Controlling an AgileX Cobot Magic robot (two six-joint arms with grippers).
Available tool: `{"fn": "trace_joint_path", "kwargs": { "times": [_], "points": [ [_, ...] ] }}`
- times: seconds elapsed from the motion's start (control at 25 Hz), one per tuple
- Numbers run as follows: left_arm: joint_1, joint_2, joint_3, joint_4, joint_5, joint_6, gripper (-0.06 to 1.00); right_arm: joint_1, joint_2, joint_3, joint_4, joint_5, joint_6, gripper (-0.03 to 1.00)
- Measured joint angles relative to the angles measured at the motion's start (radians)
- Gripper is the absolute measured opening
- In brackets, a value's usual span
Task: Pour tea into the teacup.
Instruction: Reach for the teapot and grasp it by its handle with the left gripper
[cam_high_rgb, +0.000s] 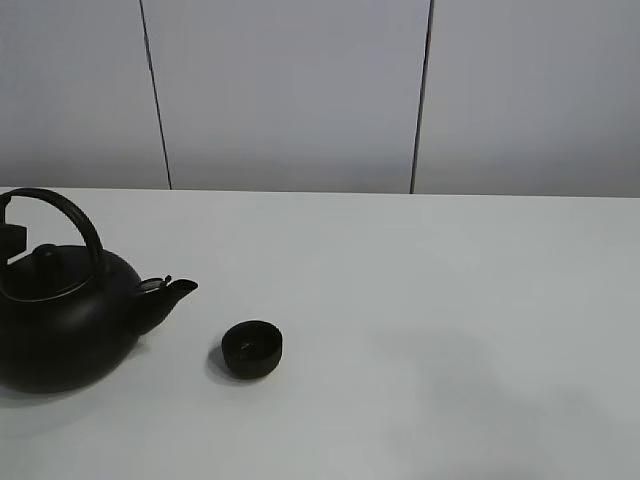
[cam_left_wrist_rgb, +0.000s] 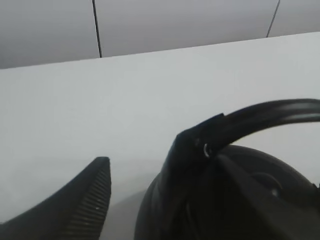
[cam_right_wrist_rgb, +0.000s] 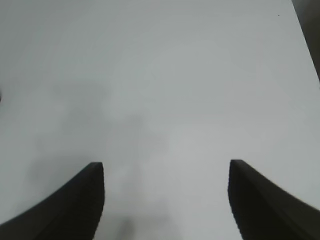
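The big black teapot (cam_high_rgb: 60, 320) with an arched handle (cam_high_rgb: 70, 215) stands at the table's left, its spout pointing right. The teacup (cam_high_rgb: 252, 348), a small low matte-black cup, sits just right of the spout, apart from it. My left gripper (cam_left_wrist_rgb: 145, 150) is open at the teapot's handle (cam_left_wrist_rgb: 270, 112). One ribbed finger (cam_left_wrist_rgb: 85, 200) stands free to the side and the other lies against the handle above the pot's body (cam_left_wrist_rgb: 240, 200). A bit of this gripper shows at the exterior view's left edge (cam_high_rgb: 10, 238). My right gripper (cam_right_wrist_rgb: 165, 167) is open and empty over bare table.
The white table (cam_high_rgb: 450, 300) stretches to the right of the teacup. A pale panelled wall (cam_high_rgb: 300, 90) stands behind the table's far edge. The right arm is out of the exterior view.
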Motion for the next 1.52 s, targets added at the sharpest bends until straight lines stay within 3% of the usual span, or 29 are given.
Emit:
{"fn": "trace_joint_path", "kwargs": {
  "times": [0.2,0.44,0.6,0.96,1.52],
  "points": [
    [0.000,0.000,0.000,-0.017,-0.025,0.077,0.37,0.000,0.000,0.000,0.000,0.000,0.000,0.48],
    [0.000,0.000,0.000,-0.016,-0.025,0.090,0.32,0.000,0.000,0.000,0.000,0.000,0.000,0.48],
    [0.000,0.000,0.000,0.012,-0.026,0.103,0.13,0.000,0.000,0.000,0.000,0.000,0.000,0.48],
    [0.000,0.000,-0.002,0.040,-0.032,0.111,0.13,0.000,0.000,0.000,0.000,0.000,0.000,0.48],
    [0.000,-0.211,-0.018,0.124,0.098,-0.113,0.13,0.000,0.000,0.000,0.000,-0.001,0.000,0.48]
  ]
}}
